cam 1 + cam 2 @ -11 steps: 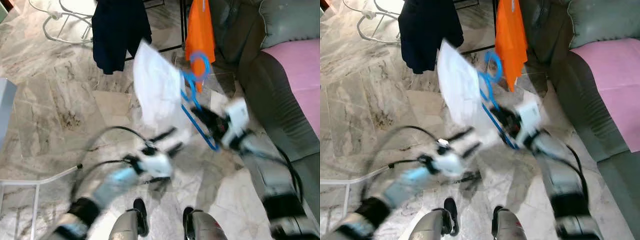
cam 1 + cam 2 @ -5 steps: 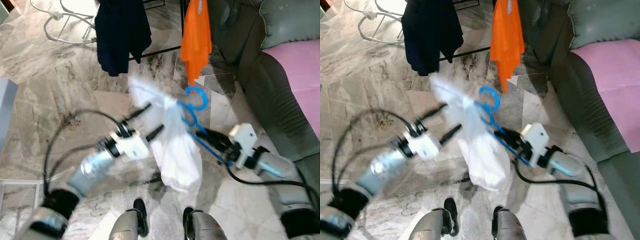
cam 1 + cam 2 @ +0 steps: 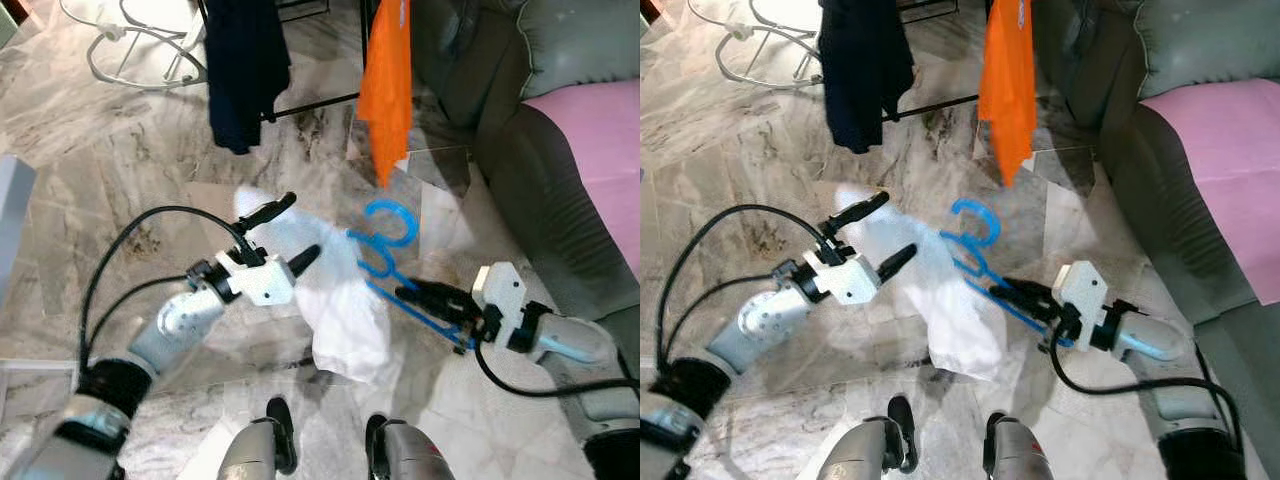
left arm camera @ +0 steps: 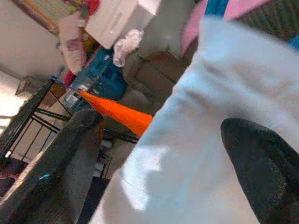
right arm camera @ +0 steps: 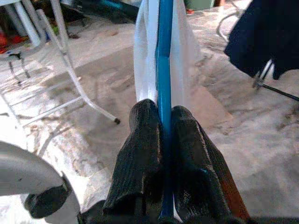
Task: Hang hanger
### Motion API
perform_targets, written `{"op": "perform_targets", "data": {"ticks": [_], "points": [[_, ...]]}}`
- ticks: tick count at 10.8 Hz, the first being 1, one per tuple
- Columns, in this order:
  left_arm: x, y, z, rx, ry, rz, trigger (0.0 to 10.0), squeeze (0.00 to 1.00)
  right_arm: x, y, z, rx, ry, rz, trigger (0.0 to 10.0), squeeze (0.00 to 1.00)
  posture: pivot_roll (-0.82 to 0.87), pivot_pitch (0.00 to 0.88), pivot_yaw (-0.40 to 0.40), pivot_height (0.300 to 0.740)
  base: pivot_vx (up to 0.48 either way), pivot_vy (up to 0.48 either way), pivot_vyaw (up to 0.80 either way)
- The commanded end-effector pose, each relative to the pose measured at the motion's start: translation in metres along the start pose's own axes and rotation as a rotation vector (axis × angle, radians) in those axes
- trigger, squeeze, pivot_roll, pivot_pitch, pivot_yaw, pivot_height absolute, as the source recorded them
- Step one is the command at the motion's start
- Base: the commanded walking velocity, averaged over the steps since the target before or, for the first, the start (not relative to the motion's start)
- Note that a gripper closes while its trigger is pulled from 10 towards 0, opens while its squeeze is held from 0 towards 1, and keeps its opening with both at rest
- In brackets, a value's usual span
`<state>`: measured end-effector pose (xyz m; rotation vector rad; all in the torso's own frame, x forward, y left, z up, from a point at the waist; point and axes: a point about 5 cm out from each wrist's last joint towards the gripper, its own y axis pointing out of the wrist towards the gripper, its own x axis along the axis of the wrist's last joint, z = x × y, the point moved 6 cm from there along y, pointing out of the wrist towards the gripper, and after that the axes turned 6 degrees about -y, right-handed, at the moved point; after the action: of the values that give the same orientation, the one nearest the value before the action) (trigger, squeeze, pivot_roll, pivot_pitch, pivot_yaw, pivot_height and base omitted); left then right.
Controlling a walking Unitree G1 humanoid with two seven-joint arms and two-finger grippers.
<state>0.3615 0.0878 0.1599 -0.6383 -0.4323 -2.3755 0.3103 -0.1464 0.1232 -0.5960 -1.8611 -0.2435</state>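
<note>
Blue plastic hanger [image 3: 400, 275] w/ white cloth [image 3: 340, 315] is pinched by right tool [image 5: 161, 140]; far rack cut off. Left tool [image 3: 285, 232] is spread beside cloth.

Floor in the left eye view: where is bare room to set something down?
Bare marble floor lies left of the dark garment, beside the white wire frame. It is crowded between the left gripper, white cloth, blue hanger and sofa.
</note>
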Motion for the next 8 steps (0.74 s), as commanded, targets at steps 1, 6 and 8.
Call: {"op": "perform_targets", "data": {"ticks": [1, 6, 8], "points": [[-0.009, -0.006, -0.003, -0.045, 0.038, 0.029, 10.0, 1.00, 0.009, 0.000, 0.010, 0.067, -0.014, -0.036, 10.0, 0.00, -0.14, 0.290, 0.054, 0.740, 0.000, 0.000, 0.00], [-0.037, -0.014, 0.011, -0.232, 0.113, 0.140, 10.0, 0.00, 0.002, -0.020, 0.000, 0.166, -0.181, 0.111, 10.0, 0.00, -0.14, 0.296, 0.060, 0.740, 0.000, 0.000, 0.00], [-0.049, -0.021, 0.001, -0.345, 0.078, 0.203, 6.8, 0.00, 0.007, -0.016, -0.010, 0.167, -0.267, 0.123, 10.0, 0.00, -0.14, 0.300, 0.058, 0.740, 0.000, 0.000, 0.00]]}}
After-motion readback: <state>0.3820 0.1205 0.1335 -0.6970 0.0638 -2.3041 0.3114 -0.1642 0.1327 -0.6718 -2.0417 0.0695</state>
